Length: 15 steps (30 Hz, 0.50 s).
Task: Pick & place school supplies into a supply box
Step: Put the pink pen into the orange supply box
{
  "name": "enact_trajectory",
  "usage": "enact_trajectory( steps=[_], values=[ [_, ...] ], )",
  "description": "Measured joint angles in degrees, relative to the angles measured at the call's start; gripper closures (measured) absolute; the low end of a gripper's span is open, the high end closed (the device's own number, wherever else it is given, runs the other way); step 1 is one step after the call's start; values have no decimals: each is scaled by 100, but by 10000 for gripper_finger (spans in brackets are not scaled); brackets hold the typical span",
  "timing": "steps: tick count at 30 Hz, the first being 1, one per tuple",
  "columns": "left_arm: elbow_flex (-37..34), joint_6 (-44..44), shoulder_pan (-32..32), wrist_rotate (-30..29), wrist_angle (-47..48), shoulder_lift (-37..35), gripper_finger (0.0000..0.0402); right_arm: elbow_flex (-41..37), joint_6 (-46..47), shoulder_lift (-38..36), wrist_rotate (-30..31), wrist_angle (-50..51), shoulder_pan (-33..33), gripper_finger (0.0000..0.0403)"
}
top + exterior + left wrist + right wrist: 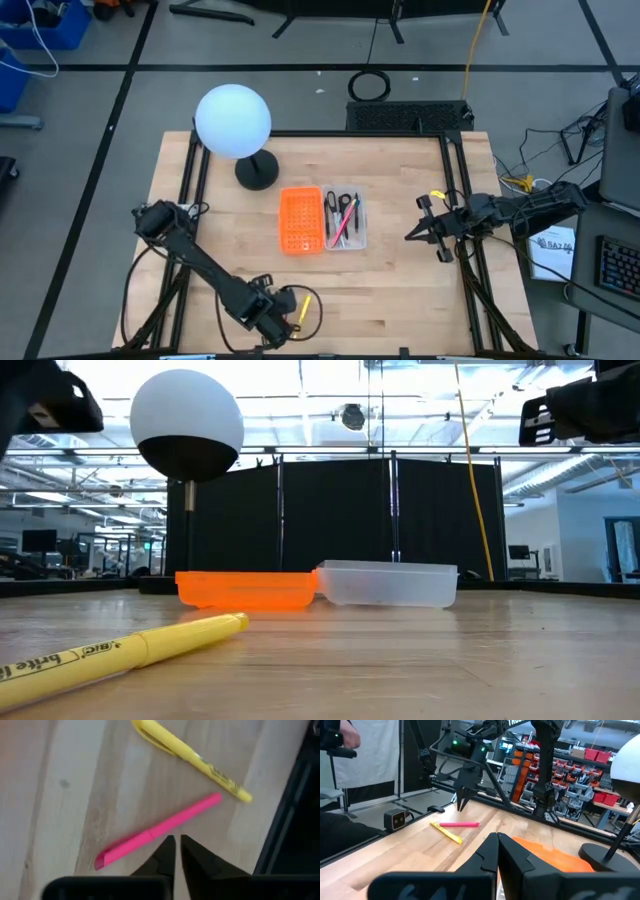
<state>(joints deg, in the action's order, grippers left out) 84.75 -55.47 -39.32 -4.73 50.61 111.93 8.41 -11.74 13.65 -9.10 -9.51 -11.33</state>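
Observation:
A pink pen (157, 830) and a yellow highlighter (192, 760) lie flat on the wooden table near its front edge; both also show in the right wrist view as the pink pen (461, 824) and the highlighter (447, 833). My left gripper (177, 842) points down just above the pink pen, clear of it, with its fingertips a narrow slit apart. The clear supply box (362, 240) at mid-table holds black-handled scissors (334, 203) and a few pens. My right gripper (408, 237) hangs shut and empty at the table's right side.
A bright orange perforated tray (300, 220) sits against the supply box's left side. A lamp with a white globe (232, 120) and a black base (257, 172) stands at the back left. Black frame rails (190, 180) run along the table's left and right edges.

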Motion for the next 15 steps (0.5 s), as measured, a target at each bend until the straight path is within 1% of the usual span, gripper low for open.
enact_trajectory(
  steps=[3, 6, 9, 12, 15],
  values=[
    [0, 602, 76, 149, -15, 5, 323, 4, 12, 4, 0, 110, 0, 403],
    [0, 1647, 70, 160, -60, 5, 277, 4, 24, 23, 0, 156, 0, 403],
    [0, 2613, 60, 171, -79, 5, 240, 4, 55, 33, 2, 143, 0, 403],
    [0, 3568, 125, 174, -128, 33, 220, 4, 124, 33, 2, 155, 0, 403],
    [0, 4300, 173, 79, -121, 49, 216, -1, 204, 33, 4, 157, 0, 403]
  ],
)
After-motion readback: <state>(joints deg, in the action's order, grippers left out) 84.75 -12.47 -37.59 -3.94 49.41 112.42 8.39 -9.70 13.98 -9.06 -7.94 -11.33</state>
